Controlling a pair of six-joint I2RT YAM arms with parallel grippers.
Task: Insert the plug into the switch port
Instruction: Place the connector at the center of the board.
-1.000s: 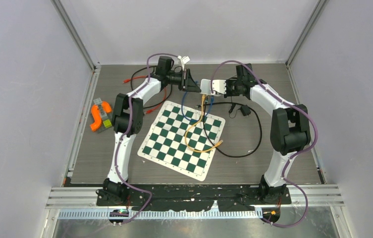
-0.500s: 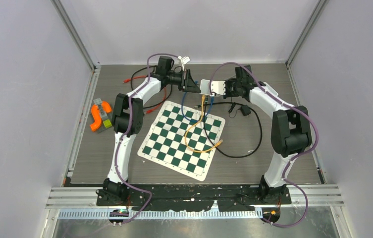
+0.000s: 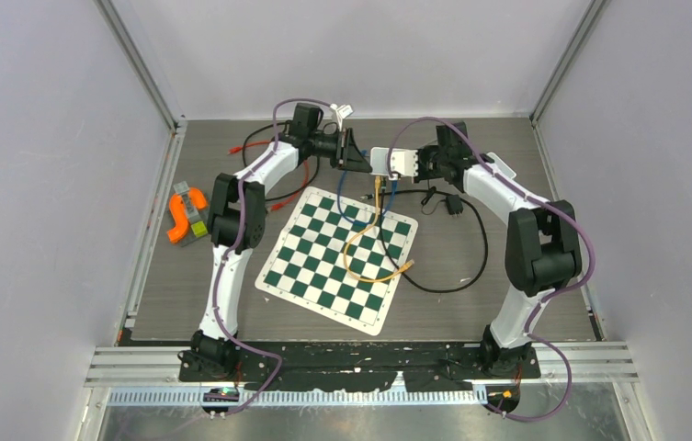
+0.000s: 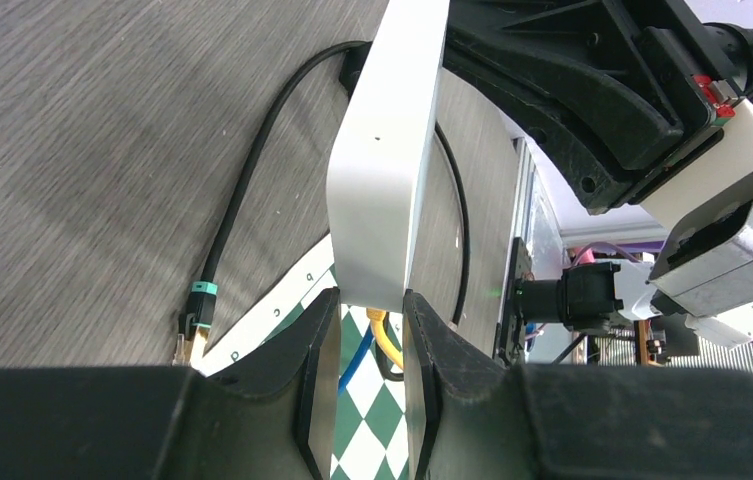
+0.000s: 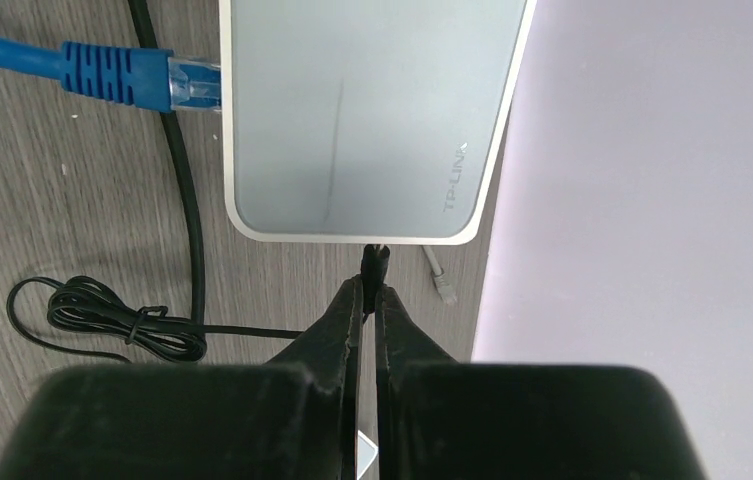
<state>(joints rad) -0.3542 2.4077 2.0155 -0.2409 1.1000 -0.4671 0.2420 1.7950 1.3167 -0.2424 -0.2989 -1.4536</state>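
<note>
Left wrist view: left gripper clamps one white switch; right gripper pinches one black plug.

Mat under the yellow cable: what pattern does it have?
Green-and-white checkerboard; the mat shows best in the top external view.

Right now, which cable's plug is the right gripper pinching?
The black plug, at the switch edge; the blue plug sits at a side port, untouched.
</note>
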